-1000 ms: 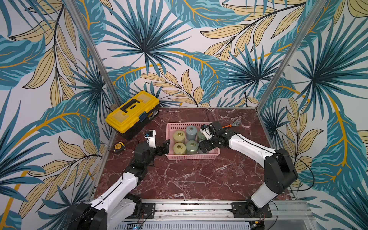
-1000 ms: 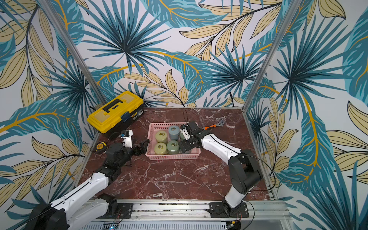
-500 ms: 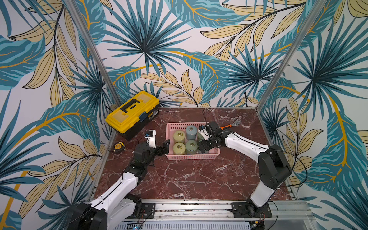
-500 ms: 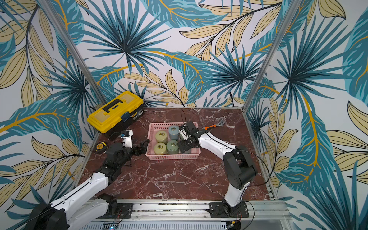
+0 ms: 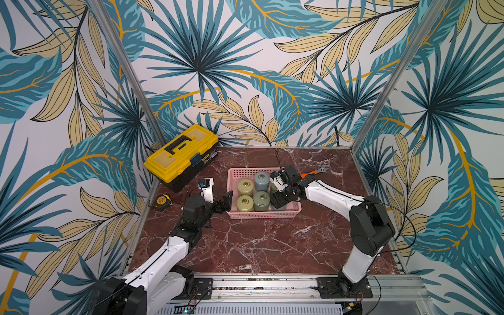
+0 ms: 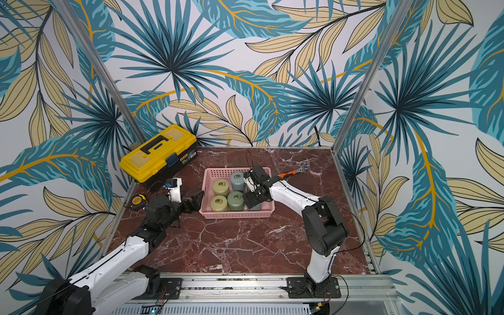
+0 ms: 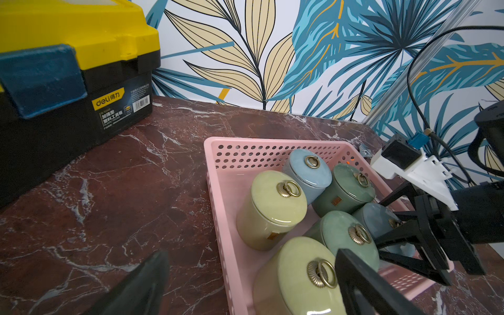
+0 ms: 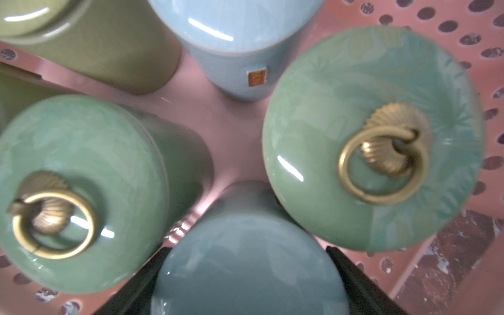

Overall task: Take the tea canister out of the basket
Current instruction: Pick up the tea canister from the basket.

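The right gripper has pushed deeper into the pink basket than a second ago, its arm folded closer in. Its black fingers straddle the blue-grey tea canister, which stands upright on the basket floor between them. Whether they press on it cannot be told (the lid hides any contact). A green canister stands just outside one finger, a second green canister just outside the other. The left gripper hovers at the basket's side wall, its fingers spread wide and holding nothing, with a yellow-green canister just beside one fingertip.
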